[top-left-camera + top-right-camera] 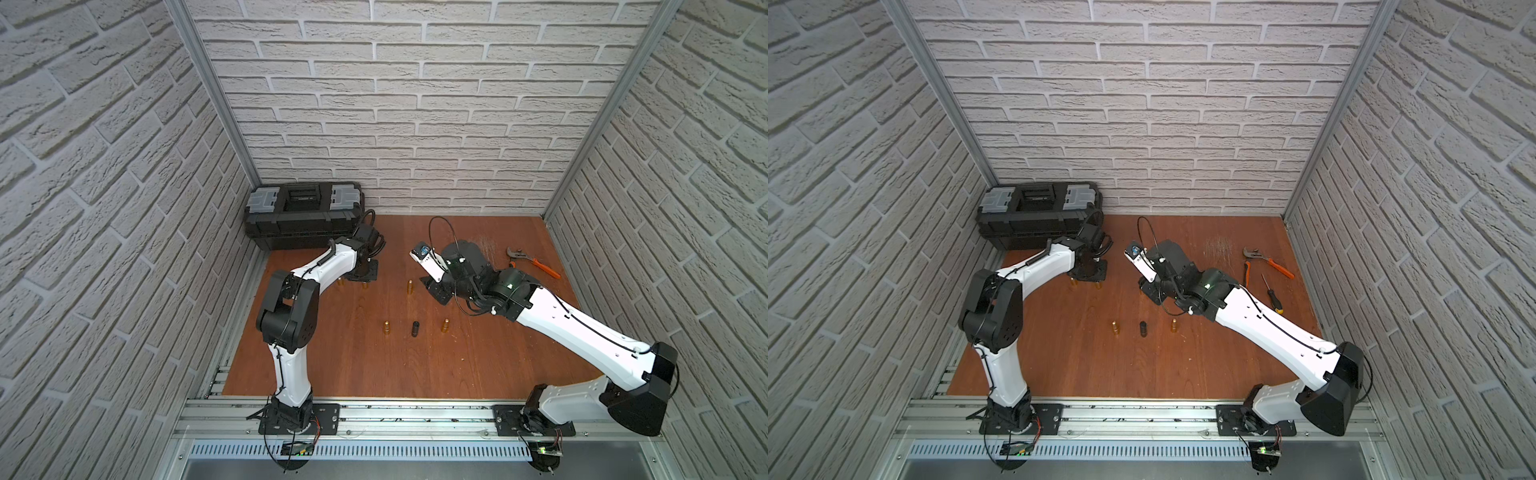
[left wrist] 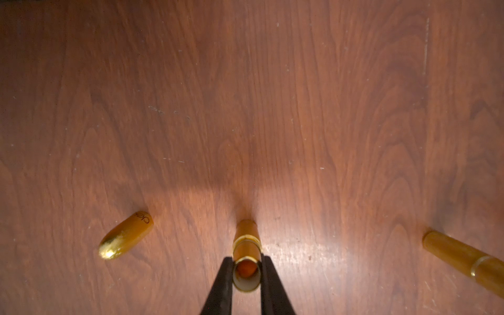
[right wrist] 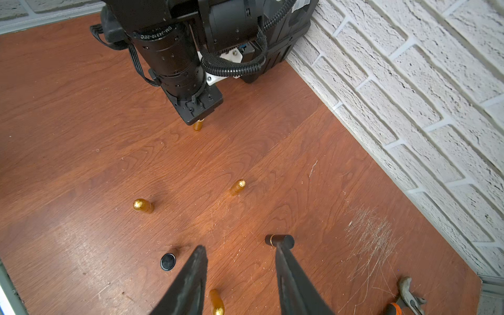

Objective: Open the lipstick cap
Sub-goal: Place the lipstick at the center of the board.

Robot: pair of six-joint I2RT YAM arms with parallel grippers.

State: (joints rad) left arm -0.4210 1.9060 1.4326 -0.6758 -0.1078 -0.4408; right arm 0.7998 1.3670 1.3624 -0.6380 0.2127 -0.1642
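My left gripper [image 2: 246,263] is opening around a gold lipstick tube [image 2: 245,245] that stands on the table. The tube's top is open and orange lipstick shows inside. A gold bullet-shaped cap [image 2: 125,236] rests on the wood beside it, apart from the tube. In both top views the left gripper [image 1: 360,275] [image 1: 1090,272] points down over the tube [image 1: 365,285]. My right gripper [image 3: 240,253] is open with nothing between its fingers. A black lipstick stands on the table far below the fingertips.
Other gold lipsticks [image 1: 409,286] [image 1: 387,328] [image 1: 445,326] and a black one [image 1: 416,329] stand on the wooden table [image 1: 353,365]. A black toolbox [image 1: 301,216] sits at the back left. Pliers [image 1: 534,262] and a screwdriver [image 1: 1271,296] lie at the back right.
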